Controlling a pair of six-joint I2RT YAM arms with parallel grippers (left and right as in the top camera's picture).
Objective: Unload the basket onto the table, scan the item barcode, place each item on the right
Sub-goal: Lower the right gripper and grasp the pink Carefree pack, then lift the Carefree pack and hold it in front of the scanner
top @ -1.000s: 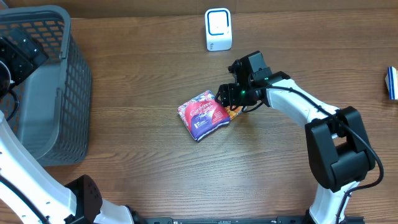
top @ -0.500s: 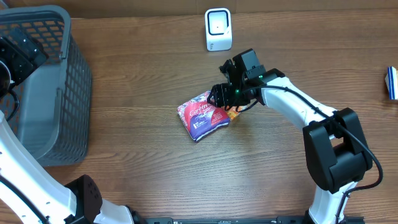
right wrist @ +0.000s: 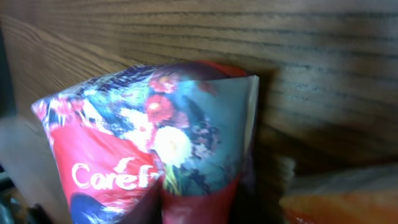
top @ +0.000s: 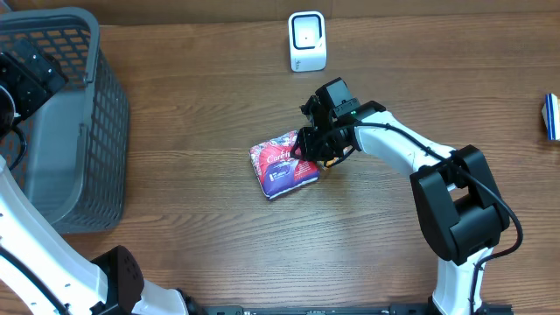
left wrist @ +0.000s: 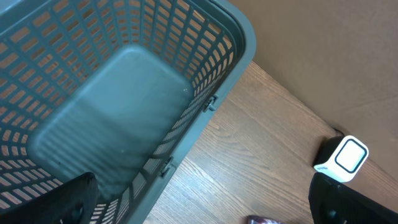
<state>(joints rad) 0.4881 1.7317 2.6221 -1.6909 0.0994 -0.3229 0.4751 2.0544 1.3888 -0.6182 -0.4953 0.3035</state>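
Note:
The item, a red and blue flowered packet (top: 282,164) marked "Carefree", lies on the wooden table near the middle. My right gripper (top: 313,149) sits on its right edge, closing on the packet. In the right wrist view the packet (right wrist: 155,143) fills the left and centre of the frame, and its film is creased together at the bottom centre; the fingers themselves are hidden. No barcode shows. The white scanner (top: 307,41) stands upright at the back, about a hand's width beyond the packet. Over the basket at the far left my left gripper (left wrist: 205,208) hangs wide open, holding nothing.
A grey lattice basket (top: 96,131) with an empty floor stands at the left edge. An orange object (top: 330,158) lies just right of the packet, under the right gripper. A blue and white item (top: 551,116) sits at the right edge.
The right gripper slid left onto the packet's right edge and is closing; the packet shifted slightly left. The left arm stayed still.

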